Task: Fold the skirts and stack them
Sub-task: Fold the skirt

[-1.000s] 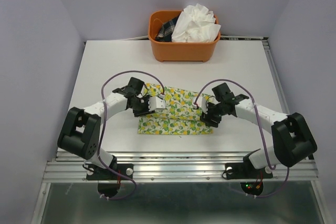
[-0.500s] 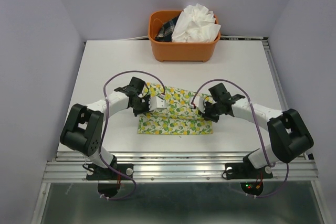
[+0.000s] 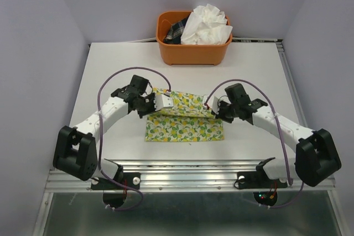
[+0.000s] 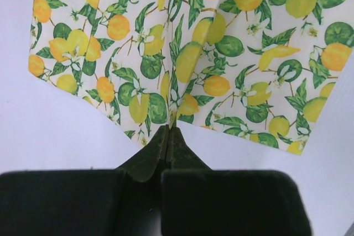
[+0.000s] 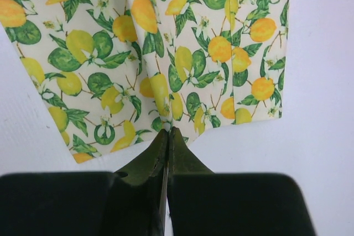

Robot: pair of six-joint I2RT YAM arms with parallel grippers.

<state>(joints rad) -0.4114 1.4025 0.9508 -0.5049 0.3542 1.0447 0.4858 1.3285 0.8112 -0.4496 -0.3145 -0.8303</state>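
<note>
Wrist views: L tool [image 4: 170,129] & R tool [image 5: 167,132] clamp L & R side edges of lemon skirt [image 4: 221,53]; limp, light cloth, prob best held near corners.

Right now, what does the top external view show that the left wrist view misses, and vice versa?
Only the top external view: the orange plastic basket at the far edge of the white table, holding the plain white crinkly skirt, and the right claw shut on the white lemon-print cloth skirt. Only the left wrist view: the raised crease where the left claw pinches that skirt's edge. Both: the lemon-print skirt, the table, the left claw shut.
</note>
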